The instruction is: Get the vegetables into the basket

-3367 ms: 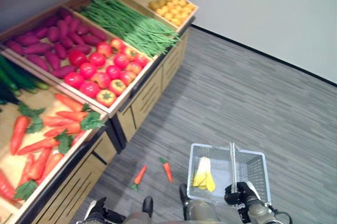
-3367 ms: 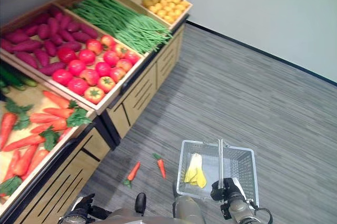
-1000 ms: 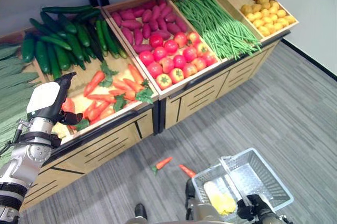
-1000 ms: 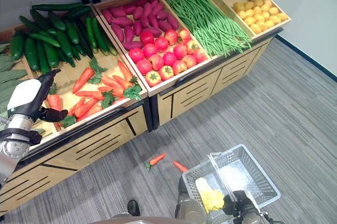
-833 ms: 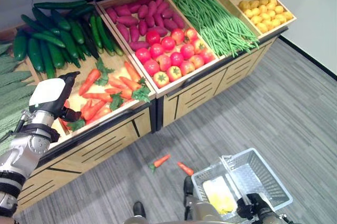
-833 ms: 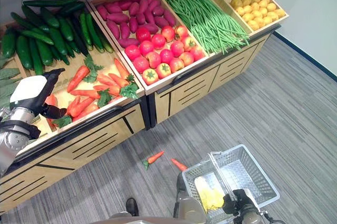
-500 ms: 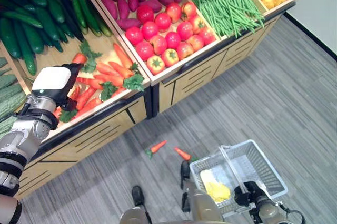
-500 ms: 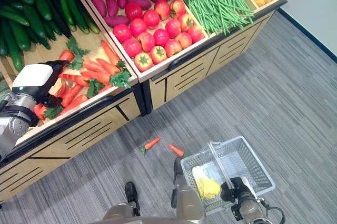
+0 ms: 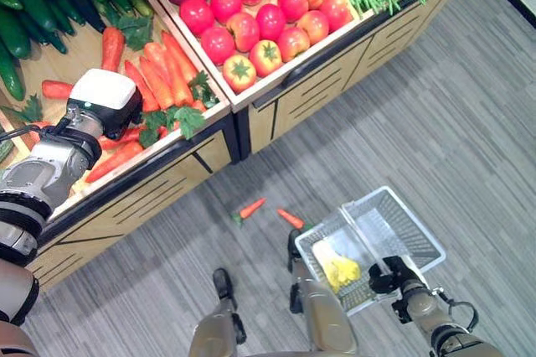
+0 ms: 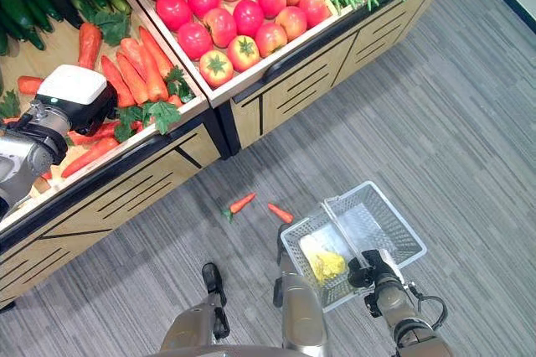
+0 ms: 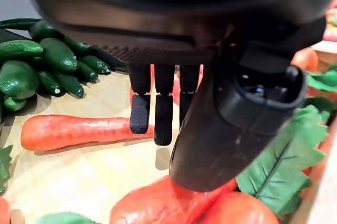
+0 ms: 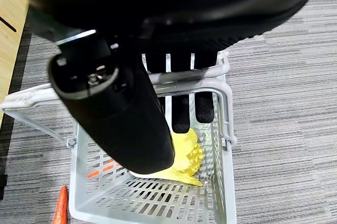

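Barely begun: yellow item alone in basket (image 9: 419, 231) gripped at its handle by right hand (image 9: 387, 276), left hand (image 11: 174, 103) open-fingered over carrots (image 9: 155, 68), far from basket.

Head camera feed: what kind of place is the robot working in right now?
It looks like a grocery produce section, possibly a mock-up. Slanted wooden display bins hold sorted tomatoes, carrots and cucumbers, and the right robot hand carries a light grey plastic shopping basket over grey striped flooring.
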Motion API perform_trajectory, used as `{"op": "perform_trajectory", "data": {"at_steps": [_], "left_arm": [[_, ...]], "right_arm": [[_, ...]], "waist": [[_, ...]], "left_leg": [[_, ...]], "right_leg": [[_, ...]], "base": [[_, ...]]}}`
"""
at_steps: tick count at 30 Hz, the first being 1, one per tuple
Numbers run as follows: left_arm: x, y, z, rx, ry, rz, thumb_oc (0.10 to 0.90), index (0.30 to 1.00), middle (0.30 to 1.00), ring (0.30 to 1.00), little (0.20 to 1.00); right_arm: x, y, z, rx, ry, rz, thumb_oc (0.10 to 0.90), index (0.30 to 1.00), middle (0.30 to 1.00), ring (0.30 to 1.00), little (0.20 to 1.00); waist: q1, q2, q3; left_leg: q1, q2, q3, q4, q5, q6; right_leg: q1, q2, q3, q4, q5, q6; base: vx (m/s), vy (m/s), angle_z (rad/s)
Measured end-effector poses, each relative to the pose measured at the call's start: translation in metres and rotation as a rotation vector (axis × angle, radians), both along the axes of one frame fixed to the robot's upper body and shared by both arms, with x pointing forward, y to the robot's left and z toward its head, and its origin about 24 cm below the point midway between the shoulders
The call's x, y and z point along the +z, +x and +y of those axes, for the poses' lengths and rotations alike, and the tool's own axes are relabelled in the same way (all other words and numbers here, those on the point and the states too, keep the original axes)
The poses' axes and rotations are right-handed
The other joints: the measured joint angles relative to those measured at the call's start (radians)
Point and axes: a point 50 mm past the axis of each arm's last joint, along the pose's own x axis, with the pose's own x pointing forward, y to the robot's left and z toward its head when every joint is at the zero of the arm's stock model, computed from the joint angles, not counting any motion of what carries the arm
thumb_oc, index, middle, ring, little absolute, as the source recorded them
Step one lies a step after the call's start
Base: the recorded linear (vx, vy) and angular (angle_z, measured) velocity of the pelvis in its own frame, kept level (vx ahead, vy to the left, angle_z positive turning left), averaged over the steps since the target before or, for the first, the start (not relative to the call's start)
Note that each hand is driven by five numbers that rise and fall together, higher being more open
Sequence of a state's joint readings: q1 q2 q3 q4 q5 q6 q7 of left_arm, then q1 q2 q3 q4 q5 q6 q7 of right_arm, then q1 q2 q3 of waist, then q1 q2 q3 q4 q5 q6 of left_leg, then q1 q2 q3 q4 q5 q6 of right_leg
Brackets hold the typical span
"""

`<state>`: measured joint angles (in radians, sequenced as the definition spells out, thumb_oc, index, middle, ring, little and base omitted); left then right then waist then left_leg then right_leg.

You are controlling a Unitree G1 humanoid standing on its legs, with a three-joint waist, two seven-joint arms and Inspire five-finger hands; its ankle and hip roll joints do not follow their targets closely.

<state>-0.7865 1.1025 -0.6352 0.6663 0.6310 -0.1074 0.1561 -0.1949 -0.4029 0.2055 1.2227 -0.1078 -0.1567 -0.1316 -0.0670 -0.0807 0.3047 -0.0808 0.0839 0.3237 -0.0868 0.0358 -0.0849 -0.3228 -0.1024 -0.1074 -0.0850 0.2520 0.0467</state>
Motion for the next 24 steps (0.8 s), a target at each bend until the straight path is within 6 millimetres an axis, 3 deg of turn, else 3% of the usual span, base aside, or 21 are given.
{"op": "perform_trajectory", "data": {"at_steps": [8,12,16,17,24], "left_arm": [[-0.014,-0.009,0.009,0.036,-0.026,0.018,0.4,0.3,0.3,0.3,0.3],[-0.015,-0.013,0.0,-0.005,-0.132,-0.119,0.4,0.3,0.3,0.3,0.3],[-0.022,-0.03,0.005,-0.01,-0.179,-0.174,0.4,0.3,0.3,0.3,0.3],[-0.022,-0.034,0.006,-0.01,-0.188,-0.191,0.9,1.0,1.0,1.0,1.0],[-0.012,-0.044,0.022,0.02,-0.065,-0.078,0.9,1.0,1.0,1.0,1.0]], "right_arm": [[-0.002,-0.003,0.0,0.005,0.01,0.021,0.4,0.3,0.3,0.3,0.3],[-0.003,-0.006,0.001,0.002,0.012,0.028,0.4,0.3,0.3,0.3,0.3],[-0.004,-0.006,0.003,0.005,0.018,0.026,0.4,0.3,0.3,0.3,0.3],[-0.006,-0.009,0.003,0.003,0.02,0.034,0.4,0.3,0.3,0.3,0.3],[-0.012,-0.024,0.001,-0.009,0.022,0.083,0.4,0.3,0.3,0.3,0.3]], "waist": [[0.007,-0.001,-0.001],[0.024,-0.006,-0.004],[0.022,-0.011,-0.007],[0.028,-0.015,-0.009],[0.036,-0.029,-0.042]], "left_leg": [[0.031,0.002,0.009,0.0,0.001,-0.001],[0.032,0.003,0.008,0.0,0.002,-0.002],[0.049,0.003,0.008,0.0,0.001,-0.002],[0.053,0.003,0.008,0.0,0.001,-0.002],[0.052,0.002,0.006,0.0,0.004,-0.004]], "right_leg": [[0.026,0.004,0.009,0.0,0.002,-0.002],[0.028,0.005,0.007,0.0,0.003,-0.003],[0.044,0.005,0.008,0.0,0.003,-0.003],[0.048,0.005,0.008,0.0,0.003,-0.004],[0.048,0.004,0.008,0.0,0.005,-0.005]], "base": [[-0.01,0.0,-0.02],[0.0,0.0,0.0],[0.0,0.0,0.0],[0.0,0.0,0.0],[0.0,0.0,0.0]]}}
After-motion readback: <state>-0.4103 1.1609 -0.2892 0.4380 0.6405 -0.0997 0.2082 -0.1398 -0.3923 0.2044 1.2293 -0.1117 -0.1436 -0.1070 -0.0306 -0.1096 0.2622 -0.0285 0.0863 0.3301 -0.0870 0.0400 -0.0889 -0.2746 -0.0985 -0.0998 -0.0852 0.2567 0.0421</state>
